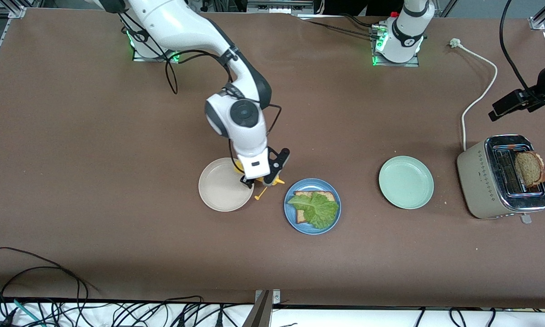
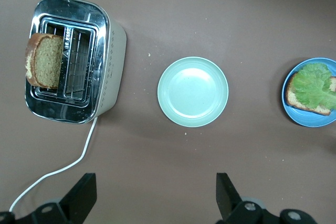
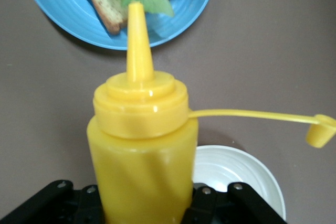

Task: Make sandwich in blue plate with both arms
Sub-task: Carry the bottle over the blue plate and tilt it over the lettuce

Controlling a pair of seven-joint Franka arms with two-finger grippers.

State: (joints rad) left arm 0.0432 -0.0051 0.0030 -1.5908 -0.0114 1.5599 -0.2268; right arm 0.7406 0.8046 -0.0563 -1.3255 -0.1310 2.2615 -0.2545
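Observation:
The blue plate (image 1: 291, 214) holds one brown bread slice (image 1: 317, 195) with a green lettuce leaf (image 1: 319, 210) on top. A second bread slice (image 1: 530, 169) stands in the toaster (image 1: 481, 181). My right gripper (image 1: 259, 181) is shut on a yellow squeeze bottle (image 3: 142, 145), over the table between the beige plate (image 1: 222, 186) and the blue plate. The bottle's nozzle (image 3: 136, 40) points toward the blue plate (image 3: 52, 19), and its cap (image 3: 319, 131) hangs open on a strap. My left gripper (image 2: 156, 187) is open and empty, high above the table near the toaster (image 2: 113, 61).
A pale green plate (image 1: 406, 182) sits empty between the blue plate and the toaster; it also shows in the left wrist view (image 2: 192, 91). The toaster's white cord (image 1: 479, 95) runs toward the left arm's base. Cables lie along the table edge nearest the front camera.

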